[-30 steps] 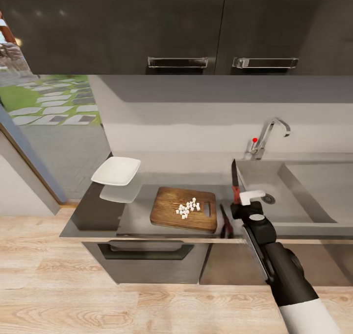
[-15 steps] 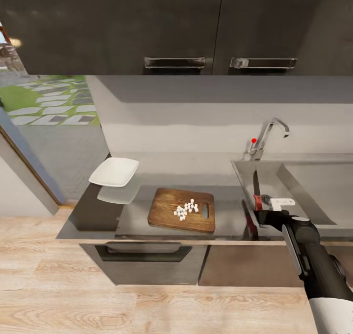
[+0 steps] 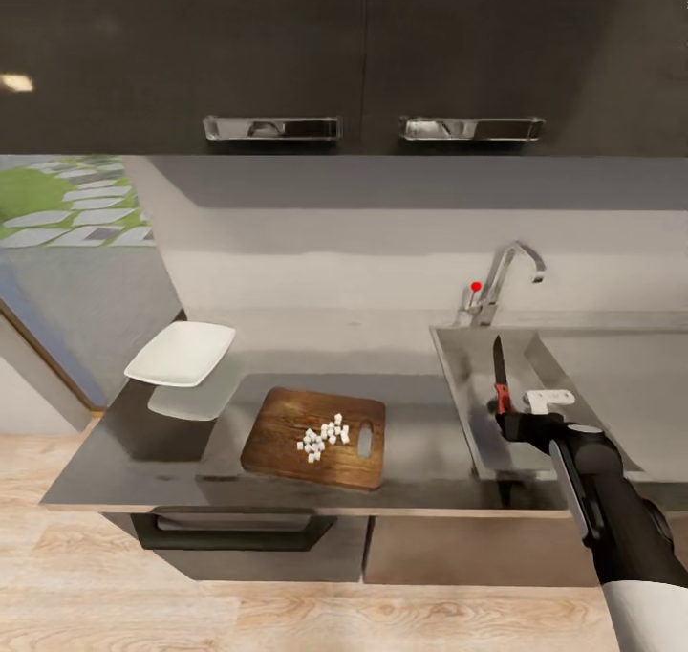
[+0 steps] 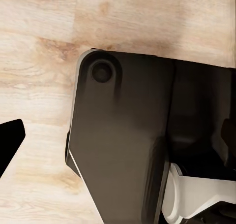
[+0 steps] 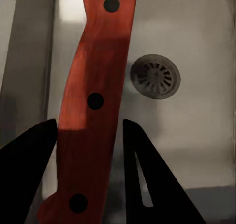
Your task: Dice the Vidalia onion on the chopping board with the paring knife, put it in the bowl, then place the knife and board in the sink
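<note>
So the right pincer (image 3: 511, 413) is clamped on the paring knife (image 3: 498, 370), gripping it by the orange-red handle with the dark blade pointing toward 12 o'clock, and it's hanging over the sink (image 3: 459, 375) basin. In the right wrist view the handle (image 5: 93, 101) sits between the two dark fingers with the drain (image 5: 155, 76) right below, so my guess is it's held there to drop it into the basin.

The diced onion (image 3: 323, 437) sits as a little pile of pale bits on the chopping board (image 3: 277, 442), at 9 o'clock from the sink on the desk (image 3: 420, 470). The bowl (image 3: 182, 353) sits further toward 9 o'clock, no dice in it that I can see.

Can't tell the left pincer's state; its wrist view shows dark robot body over wood floor (image 4: 39, 47).
</note>
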